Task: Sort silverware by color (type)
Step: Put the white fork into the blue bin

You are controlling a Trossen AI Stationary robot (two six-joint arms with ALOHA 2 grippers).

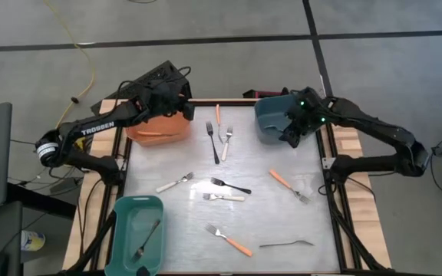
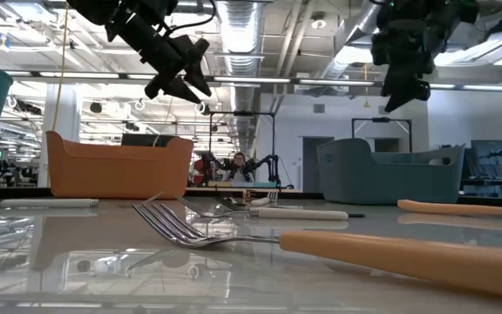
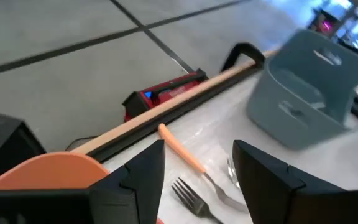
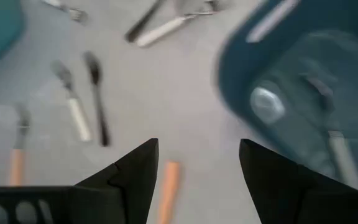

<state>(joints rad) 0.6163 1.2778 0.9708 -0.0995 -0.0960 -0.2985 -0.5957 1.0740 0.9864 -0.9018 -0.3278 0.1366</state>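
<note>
Several slim forks lie flat on the table: orange-handled ones [image 1: 218,114] [image 1: 288,185] [image 1: 229,241], black ones [image 1: 212,142] [image 1: 231,185], white-handled ones [image 1: 226,141] [image 1: 175,182] [image 1: 225,197] and an all-metal one [image 1: 286,244]. Another fork [image 1: 147,239] lies in the teal bin [image 1: 121,230]. My left gripper [image 1: 179,101] [image 3: 199,149] hangs open above the far right edge of the orange bin [image 1: 156,127]. My right gripper [image 1: 291,135] [image 4: 199,144] hangs open above the near left edge of the blue-grey bin [image 1: 271,123]. Blurred cutlery [image 4: 337,155] lies inside that bin.
A red tool [image 3: 166,92] lies on the floor beyond the table's far edge. The three bins stand at the far left, far right and near left of the table. An orange-handled fork lies in the middle right [image 1: 282,157]. A person [image 2: 237,162] sits far behind the table.
</note>
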